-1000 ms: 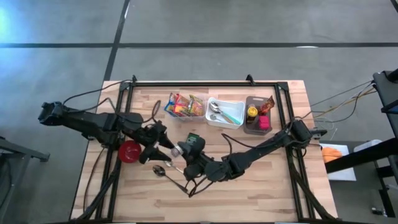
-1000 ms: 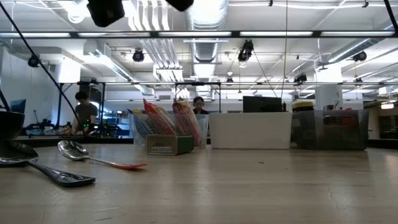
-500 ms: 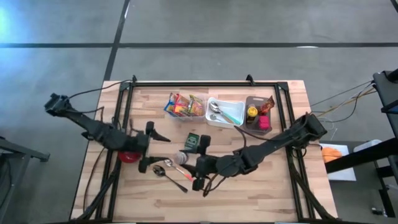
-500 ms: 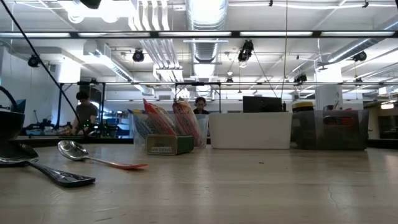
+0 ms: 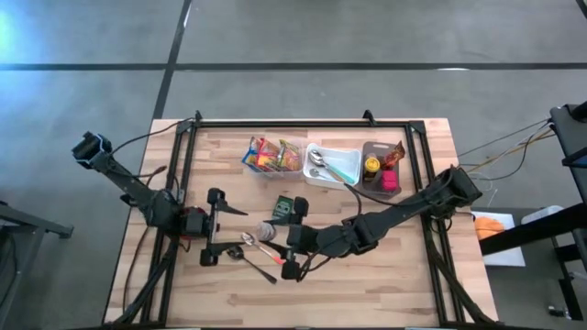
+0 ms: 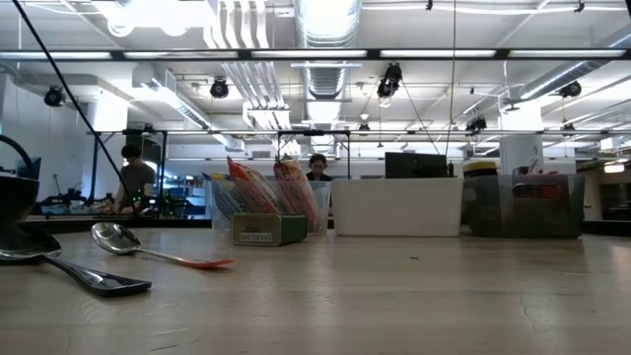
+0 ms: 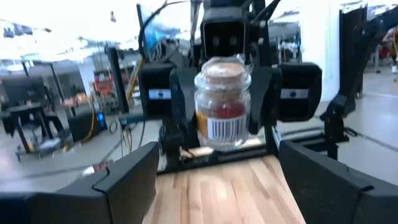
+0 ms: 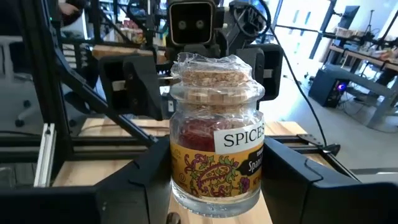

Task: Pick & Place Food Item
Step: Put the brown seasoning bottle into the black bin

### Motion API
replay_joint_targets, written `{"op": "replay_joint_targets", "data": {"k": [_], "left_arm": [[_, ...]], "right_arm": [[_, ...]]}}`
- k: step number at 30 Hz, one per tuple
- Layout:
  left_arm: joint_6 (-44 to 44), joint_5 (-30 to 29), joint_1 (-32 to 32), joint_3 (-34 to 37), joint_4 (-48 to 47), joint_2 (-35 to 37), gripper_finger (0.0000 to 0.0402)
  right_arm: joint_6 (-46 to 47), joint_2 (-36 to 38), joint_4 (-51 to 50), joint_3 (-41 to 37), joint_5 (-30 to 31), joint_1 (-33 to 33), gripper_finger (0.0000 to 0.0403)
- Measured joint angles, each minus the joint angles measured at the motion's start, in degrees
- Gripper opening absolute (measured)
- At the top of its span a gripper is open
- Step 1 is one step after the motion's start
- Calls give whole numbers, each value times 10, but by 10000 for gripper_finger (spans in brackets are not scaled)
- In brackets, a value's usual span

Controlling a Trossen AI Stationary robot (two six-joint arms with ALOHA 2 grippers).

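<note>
Right gripper [image 5: 275,233] jaws clamped on spice jar [image 8: 216,158], upright, just beside spoons [image 5: 248,249] mid-desk [image 5: 385,275]. Left gripper [image 5: 220,227] jaws wide, facing jar. Near edge roomy.

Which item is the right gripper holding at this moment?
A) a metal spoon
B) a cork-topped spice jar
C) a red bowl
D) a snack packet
B: the right wrist view shows the right gripper closed around a cork-topped spice jar, also seen facing the open left gripper.
</note>
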State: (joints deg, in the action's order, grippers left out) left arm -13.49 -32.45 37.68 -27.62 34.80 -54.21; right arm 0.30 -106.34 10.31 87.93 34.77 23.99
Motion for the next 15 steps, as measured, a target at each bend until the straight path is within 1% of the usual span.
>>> {"op": "replay_joint_targets", "data": {"k": [4,8,15], "left_arm": [[-27,20,0,3,64,-16,332],[-35,24,-4,1,102,-34,332],[-32,24,-24,-33,109,-69,333]], "right_arm": [[1,0,19,-1,-2,0,184],[-5,-1,36,-1,-5,-3,184],[2,-9,49,-3,-33,-15,184]]}}
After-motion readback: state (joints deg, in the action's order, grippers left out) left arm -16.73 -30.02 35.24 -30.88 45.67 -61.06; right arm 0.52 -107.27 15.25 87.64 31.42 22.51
